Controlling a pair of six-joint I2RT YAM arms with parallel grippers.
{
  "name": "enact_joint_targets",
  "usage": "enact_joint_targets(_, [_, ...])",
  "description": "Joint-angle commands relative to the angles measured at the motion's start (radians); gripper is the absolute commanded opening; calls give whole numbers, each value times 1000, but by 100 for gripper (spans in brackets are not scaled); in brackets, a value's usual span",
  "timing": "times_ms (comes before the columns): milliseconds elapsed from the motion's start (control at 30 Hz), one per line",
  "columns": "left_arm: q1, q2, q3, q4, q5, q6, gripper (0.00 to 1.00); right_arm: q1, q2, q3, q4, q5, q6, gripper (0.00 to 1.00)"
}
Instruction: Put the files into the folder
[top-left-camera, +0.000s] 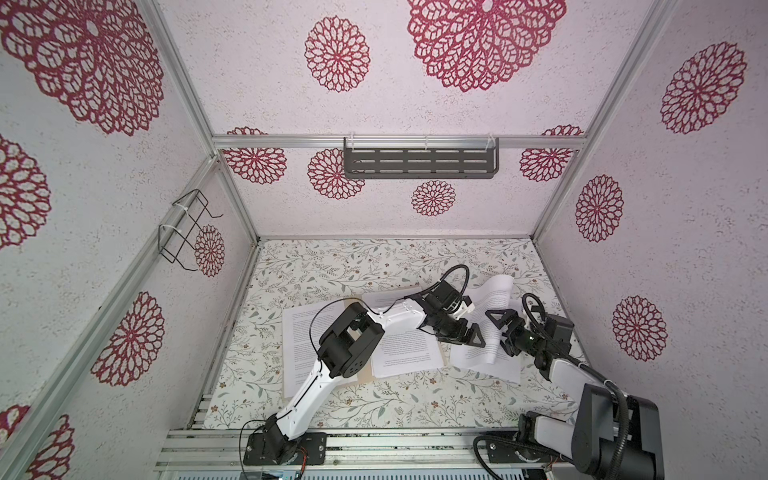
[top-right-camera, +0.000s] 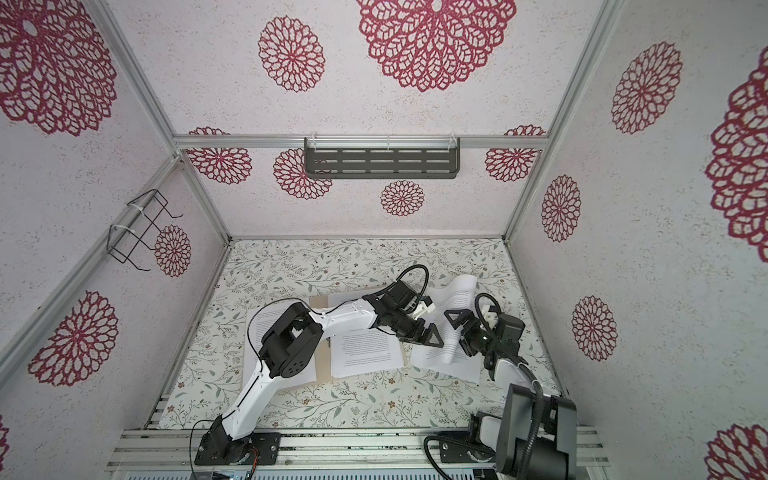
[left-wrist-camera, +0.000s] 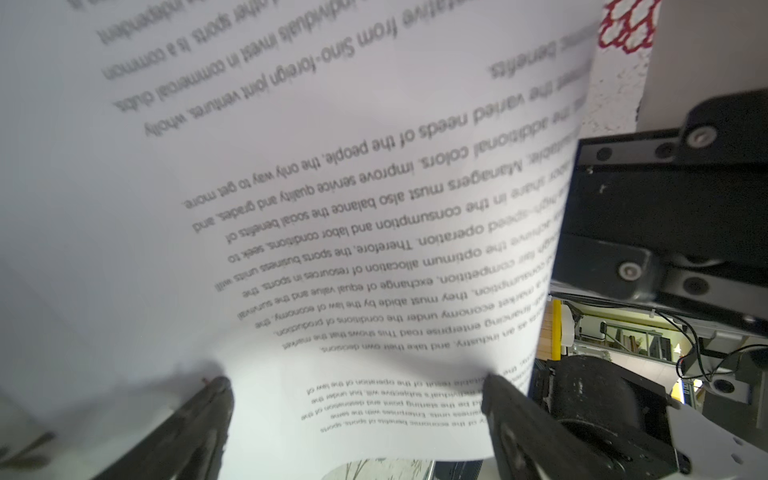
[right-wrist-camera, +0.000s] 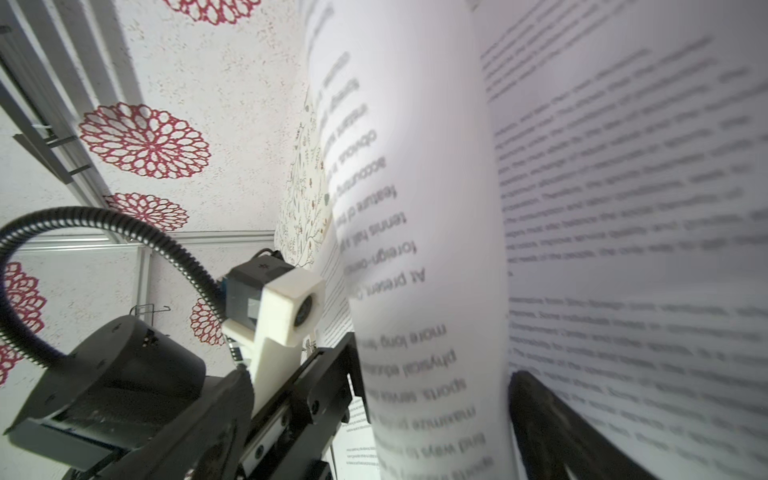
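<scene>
Top views both show the folder (top-right-camera: 323, 365) lying open and flat on the floral-print table cover (top-left-camera: 374, 411). It is matte tan cardboard, mostly covered, with only a strip between sheets and a far corner showing. The files (top-left-camera: 405, 351) are thin white sheets with dense black print. One lies flat on the folder's left half, partly under the left arm. At least one lies flat on the right half, edges a bit skewed. More paper lies off the folder to the right, on the table cover.

A curled sheet (top-left-camera: 500, 291) stands up there between the two grippers, bowed in a soft S with its top edge flopping over.

The left gripper (top-left-camera: 463, 334) has black triangular plastic fingers spread wide, nothing clamped. In the left wrist view both fingertips (left-wrist-camera: 208, 411) meet the printed face of the curled sheet. The paper drapes across them, text upside down, sharp mid-page and blurred at the edges.

The right gripper (top-left-camera: 503, 334) has the same black triangular fingers, also spread wide, nothing pinched. In the right wrist view the paper roll runs down the middle of the frame, smooth and glossy-lit. One dark finger (right-wrist-camera: 544, 419) lies against the page. The left arm's white boxy camera housing (right-wrist-camera: 291, 307) and a ribbed black cable (right-wrist-camera: 124, 224) sit beside the roll.

The walls are rough white with crimson lace-like rosettes (top-left-camera: 91, 62).
</scene>
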Motion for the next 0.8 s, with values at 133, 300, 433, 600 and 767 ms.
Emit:
enact_joint_targets(133, [11,51,-65,-71,-97,14,97,21,78,49,267,-67,15,99])
enact_joint_targets(300, [11,44,-77,-67,-99,13,97,23,175,101,386,-121,30,99])
enact_joint_targets(433, [11,41,-78,-67,-104,10,97,38,237,95,522,-194,117,99])
enact_joint_targets(600, [13,36,-91,-54,-107,-1,97,36,89,74,292,-196,-14,99])
enact_joint_targets(767, [18,30,-100,-53,-108,-3,98,54,-22,95,11,-133,-106,97])
